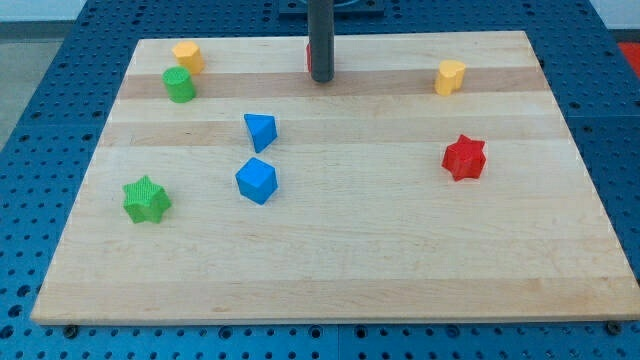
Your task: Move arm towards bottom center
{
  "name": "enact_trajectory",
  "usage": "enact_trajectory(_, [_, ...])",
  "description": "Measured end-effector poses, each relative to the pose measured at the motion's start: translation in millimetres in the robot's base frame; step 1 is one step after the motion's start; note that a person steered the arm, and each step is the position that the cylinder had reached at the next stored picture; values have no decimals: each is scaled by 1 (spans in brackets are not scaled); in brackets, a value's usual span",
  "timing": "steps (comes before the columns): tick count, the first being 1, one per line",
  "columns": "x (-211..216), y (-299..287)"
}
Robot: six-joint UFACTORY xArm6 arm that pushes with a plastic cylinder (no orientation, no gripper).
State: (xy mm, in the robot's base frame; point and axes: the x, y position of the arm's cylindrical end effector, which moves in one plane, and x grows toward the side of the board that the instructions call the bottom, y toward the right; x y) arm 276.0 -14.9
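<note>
My tip (321, 78) rests near the top centre of the wooden board (330, 270). A red block (309, 57) is mostly hidden just behind the rod, at its left side. A blue triangular block (260, 131) and a blue cube (256, 180) lie below and to the left of the tip. A red star (464, 157) lies to the lower right. A yellow block (450, 76) sits to the right at the tip's height. A yellow block (187, 55) and a green cylinder (179, 85) stand at the top left. A green star (146, 199) lies at the left.
The board lies on a blue perforated table (40, 120) that surrounds it on all sides.
</note>
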Motion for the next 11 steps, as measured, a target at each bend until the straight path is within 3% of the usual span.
enact_trajectory(3, [-1,0])
enact_trajectory(4, [28,0])
enact_trajectory(6, [173,0])
enact_trajectory(8, [187,0])
enact_trajectory(9, [226,0])
enact_trajectory(11, [232,-11])
